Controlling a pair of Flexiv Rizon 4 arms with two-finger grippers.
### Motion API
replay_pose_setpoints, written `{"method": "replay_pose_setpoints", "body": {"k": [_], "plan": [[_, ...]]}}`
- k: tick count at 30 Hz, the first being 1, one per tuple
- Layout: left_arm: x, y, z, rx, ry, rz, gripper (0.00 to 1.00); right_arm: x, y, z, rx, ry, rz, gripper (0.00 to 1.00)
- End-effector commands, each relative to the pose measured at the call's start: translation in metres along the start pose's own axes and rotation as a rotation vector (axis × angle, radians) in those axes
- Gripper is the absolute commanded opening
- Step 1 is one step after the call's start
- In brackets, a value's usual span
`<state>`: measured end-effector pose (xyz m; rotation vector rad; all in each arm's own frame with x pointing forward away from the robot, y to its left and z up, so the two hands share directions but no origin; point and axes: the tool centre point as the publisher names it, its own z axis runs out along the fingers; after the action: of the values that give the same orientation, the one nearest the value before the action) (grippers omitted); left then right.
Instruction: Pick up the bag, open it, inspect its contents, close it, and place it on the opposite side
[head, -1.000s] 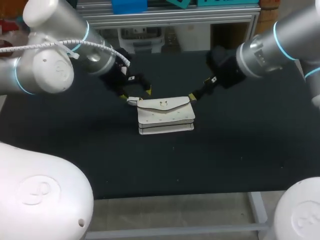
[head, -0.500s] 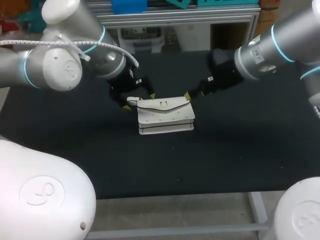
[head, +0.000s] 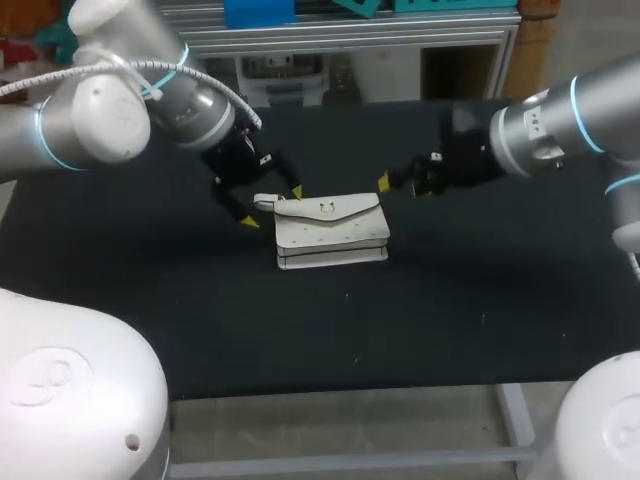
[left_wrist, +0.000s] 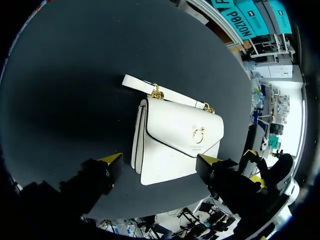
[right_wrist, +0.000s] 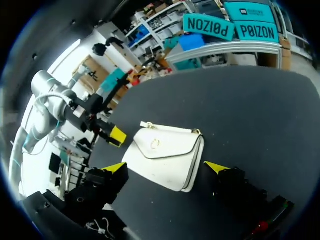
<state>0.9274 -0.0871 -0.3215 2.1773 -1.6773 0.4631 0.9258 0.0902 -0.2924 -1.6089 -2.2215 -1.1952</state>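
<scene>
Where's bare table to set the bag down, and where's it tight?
Free: the wide strip of table between the white bag and the near edge, plus the right side past the right gripper. Crowded: both bag ends, left gripper open at its strap, right gripper open just off the other.

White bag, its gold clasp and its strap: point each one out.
white bag (left_wrist: 160, 165): left wrist view, front panel below the flap.
gold clasp (left_wrist: 198, 134): left wrist view, on its ring.
strap (left_wrist: 137, 83): left wrist view, its free end.

Black table top (head: 450, 300) (matte, evenly lit); pale metal frame (head: 350, 462) under near edge.
</scene>
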Motion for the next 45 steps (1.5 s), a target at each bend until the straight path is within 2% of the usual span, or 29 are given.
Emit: {"method": "replay_pose_setpoints", "body": {"k": [1,8,14,18,24,31,45], "plan": [[-0.01,-0.005,0.015,-0.039,0.082,0.003,1.0,0.008,-0.004,0.001,0.529,-0.053,0.123,1.0],[-0.011,-0.002,0.022,-0.012,0.126,0.002,1.0,0.004,0.002,0.006,0.594,0.082,0.238,1.0],[-0.007,-0.002,0.025,0.009,0.114,0.013,1.0,0.004,0.01,0.007,0.632,0.063,0.263,1.0],[-0.004,-0.002,0.024,0.011,0.112,0.019,1.0,0.003,0.015,0.009,0.684,0.05,0.283,1.0],[0.0,0.002,0.024,0.024,0.107,0.024,1.0,-0.004,0.021,0.013,0.79,0.129,0.342,1.0],[0.0,0.004,0.024,0.03,0.103,0.025,1.0,-0.012,0.029,0.014,0.875,0.252,0.407,1.0],[0.002,0.007,0.025,0.043,0.075,0.03,1.0,-0.011,0.038,0.011,0.901,0.229,0.338,1.0]]}}
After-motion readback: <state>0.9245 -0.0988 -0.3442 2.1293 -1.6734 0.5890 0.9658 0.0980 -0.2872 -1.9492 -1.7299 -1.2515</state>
